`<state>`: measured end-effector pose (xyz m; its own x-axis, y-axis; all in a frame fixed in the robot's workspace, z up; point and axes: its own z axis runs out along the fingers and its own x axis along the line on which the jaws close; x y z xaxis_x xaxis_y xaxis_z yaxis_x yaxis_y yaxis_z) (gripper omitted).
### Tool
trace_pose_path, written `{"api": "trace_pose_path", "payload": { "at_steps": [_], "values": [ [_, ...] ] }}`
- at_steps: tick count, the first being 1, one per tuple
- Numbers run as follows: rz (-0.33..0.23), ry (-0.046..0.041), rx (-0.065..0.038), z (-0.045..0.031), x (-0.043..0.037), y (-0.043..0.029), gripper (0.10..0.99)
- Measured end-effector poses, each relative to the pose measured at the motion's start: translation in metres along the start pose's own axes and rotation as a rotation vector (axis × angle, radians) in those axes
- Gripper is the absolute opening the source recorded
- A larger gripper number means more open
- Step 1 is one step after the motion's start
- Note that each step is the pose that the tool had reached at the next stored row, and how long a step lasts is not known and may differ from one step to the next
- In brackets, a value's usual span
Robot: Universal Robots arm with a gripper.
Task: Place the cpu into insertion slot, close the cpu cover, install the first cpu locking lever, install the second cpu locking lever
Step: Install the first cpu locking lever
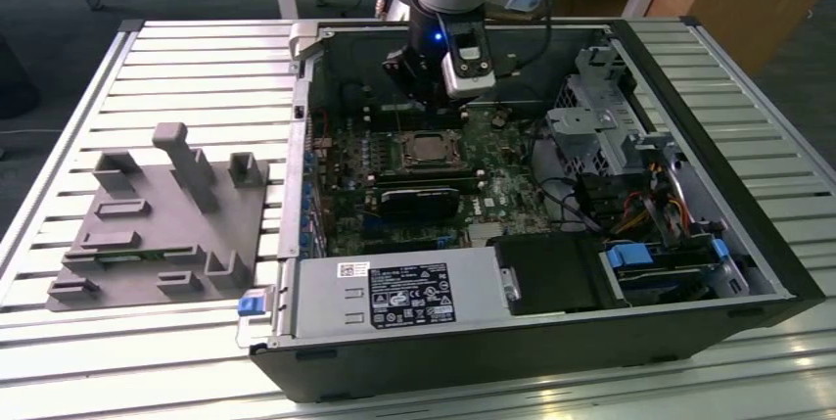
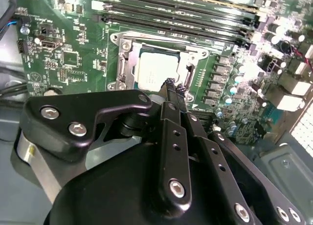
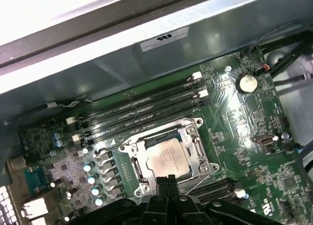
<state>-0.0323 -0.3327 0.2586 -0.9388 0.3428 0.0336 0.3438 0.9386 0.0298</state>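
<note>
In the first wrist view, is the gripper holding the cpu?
No, the cpu lies flat in the insertion slot, framed by the cpu cover, while the gripper is shut beside it.

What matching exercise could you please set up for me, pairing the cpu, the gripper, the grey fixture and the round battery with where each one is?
Things:
1. cpu
2. gripper
3. grey fixture
4. round battery

Places:
A. on the slatted table, outside the computer case
B. on the green board, apart from the socket
C. seated inside the silver socket frame
D. at the socket frame's edge, shut

Pairs: 1-C, 2-D, 3-A, 4-B.
</note>
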Motion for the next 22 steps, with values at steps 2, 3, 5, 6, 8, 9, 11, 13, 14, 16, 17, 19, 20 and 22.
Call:
{"api": "trace_pose_path", "payload": {
  "at_steps": [2,3,5,6,8,9,11,13,14,16,17,19,20,22],
  "values": [
    [-0.023,-0.0046,-0.001,0.0,0.0,0.0,0.106],
    [-0.037,-0.0064,-0.001,0.0,-0.0001,0.0,0.106],
    [-0.066,-0.009,-0.002,0.0001,0.0,0.0,0.106],
    [-0.077,-0.0106,-0.002,0.0001,0.0,0.0,0.106],
    [-0.086,-0.0184,-0.004,0.0001,0.0005,-0.0003,0.106],
    [-0.087,-0.0236,-0.006,0.0002,0.0015,-0.0006,0.106],
    [-0.09,-0.0302,-0.008,0.0007,0.0039,-0.0014,0.106],
    [-0.099,-0.0294,-0.01,0.0011,0.0055,-0.0021,0.106],
    [-0.112,-0.0286,-0.011,0.0013,0.0056,-0.0021,0.106],
    [-0.148,-0.027,-0.011,0.0016,0.0056,-0.0021,0.106],
    [-0.165,-0.0263,-0.011,0.0017,0.0056,-0.0021,0.106],
    [-0.203,-0.0248,-0.01,0.0021,0.0056,-0.0021,0.106],
    [-0.221,-0.0242,-0.01,0.0022,0.0056,-0.0021,0.106],
    [-0.251,-0.023,-0.01,0.0026,0.0057,-0.0022,0.106]
  ]
}}
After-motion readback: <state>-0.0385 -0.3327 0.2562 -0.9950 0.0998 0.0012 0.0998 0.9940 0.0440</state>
